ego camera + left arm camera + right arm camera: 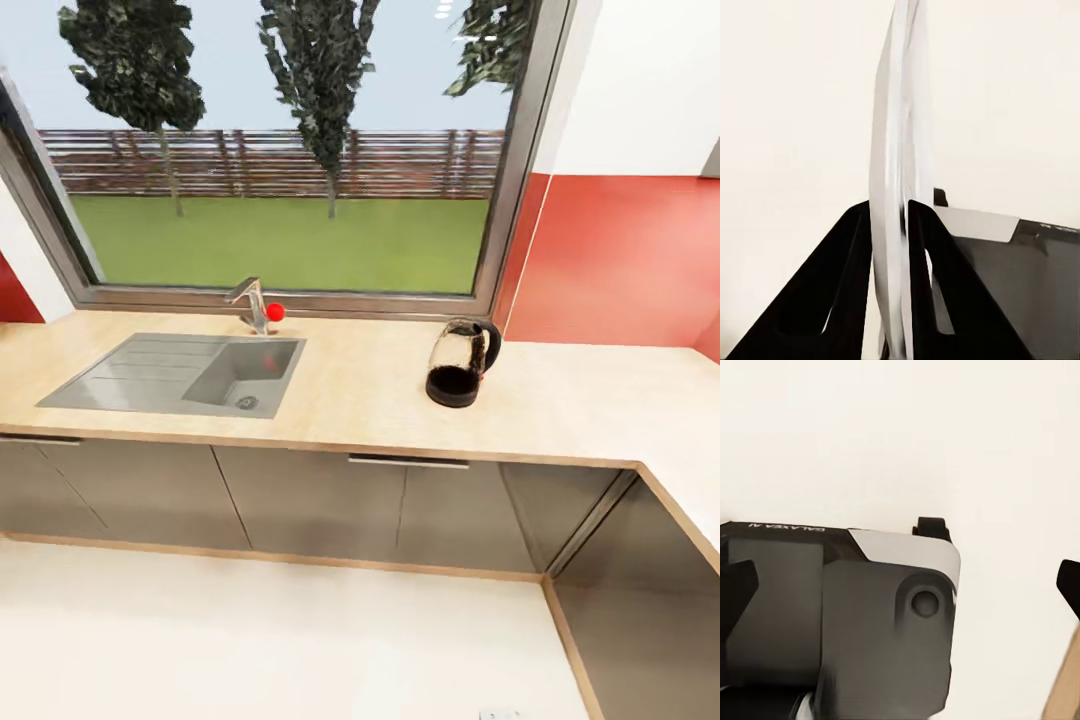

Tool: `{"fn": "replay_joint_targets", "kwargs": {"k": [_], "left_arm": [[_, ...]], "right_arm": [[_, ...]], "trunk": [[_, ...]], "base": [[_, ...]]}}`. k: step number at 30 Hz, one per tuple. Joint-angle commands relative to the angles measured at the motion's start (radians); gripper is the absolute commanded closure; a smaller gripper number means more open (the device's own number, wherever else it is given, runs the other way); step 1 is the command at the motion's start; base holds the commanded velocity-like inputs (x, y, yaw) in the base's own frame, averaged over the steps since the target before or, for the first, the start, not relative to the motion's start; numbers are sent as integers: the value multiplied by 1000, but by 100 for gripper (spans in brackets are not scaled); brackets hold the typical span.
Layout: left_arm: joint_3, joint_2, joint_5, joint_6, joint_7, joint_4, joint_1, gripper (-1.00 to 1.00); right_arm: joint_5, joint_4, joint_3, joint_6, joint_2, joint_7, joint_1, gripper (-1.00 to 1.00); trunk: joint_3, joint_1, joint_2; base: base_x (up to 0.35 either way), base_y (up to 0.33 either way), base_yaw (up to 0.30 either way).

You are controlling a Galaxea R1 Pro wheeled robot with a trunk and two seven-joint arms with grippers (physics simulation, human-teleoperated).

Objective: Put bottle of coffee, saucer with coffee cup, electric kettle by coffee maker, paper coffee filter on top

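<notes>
Facing the tabletop (360,380), we see the kettle (462,362) right of the sink (180,372). Our left jaws pinch a filter (896,187); our right jaws spread open.

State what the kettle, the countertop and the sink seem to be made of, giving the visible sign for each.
Kettle: probably clear glass with a black plastic base and handle; the body is see-through. Countertop: pale wood or wood-look laminate, matte, with faint grain. Sink: likely brushed steel, an even grey with a soft sheen.
</notes>
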Motion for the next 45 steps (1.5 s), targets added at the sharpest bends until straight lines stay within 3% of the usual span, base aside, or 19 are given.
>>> {"fn": "replay_joint_targets", "kwargs": {"k": [1,17,39,45], "left_arm": [[8,-1,-11,5,-6,-2,-1,100],[9,1,-10,6,-4,-2,-1,100],[11,-3,-9,-25,-4,19,-1,100],[11,-2,-9,-26,-4,19,-1,100]], "right_arm": [[-8,0,8,4,0,1,1,-100],[-8,0,8,4,0,1,5,-100],[-7,0,8,4,0,1,5,-100],[-7,0,8,4,0,1,5,-100]], "trunk": [[-1,1,-2],[18,1,-2],[45,1,-2],[51,1,-2]], "base": [[0,0,224],[8,9,190],[169,261,189],[51,56,211]]}}
